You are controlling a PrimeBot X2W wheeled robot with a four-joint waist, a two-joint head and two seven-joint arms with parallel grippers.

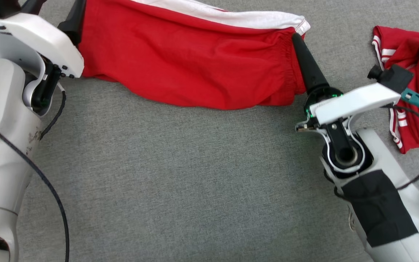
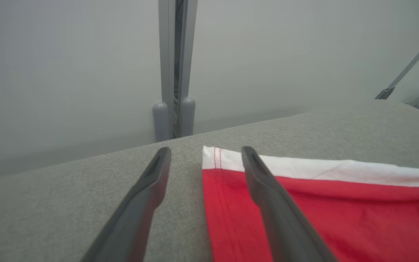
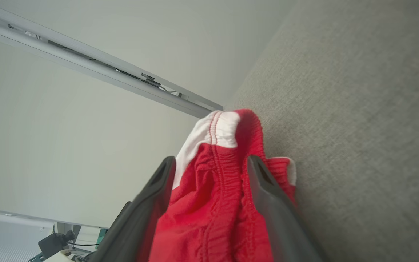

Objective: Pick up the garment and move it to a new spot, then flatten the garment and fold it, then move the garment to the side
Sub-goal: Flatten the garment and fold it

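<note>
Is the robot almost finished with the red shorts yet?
Not nearly. The red shorts lie stretched out on the gray cloth surface, so laying them out looks done. Both tools are open: the left tool at the hem, the right tool around the waistband. The bottom edge looks rumpled, so smoothing, folding and moving aside seem left.

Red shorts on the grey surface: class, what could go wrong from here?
The waistband of the red shorts sits bunched between the right gripper's open fingers; pulling back might snag and rumple it. One finger of the open left gripper hangs over the hem and could drag it.
</note>
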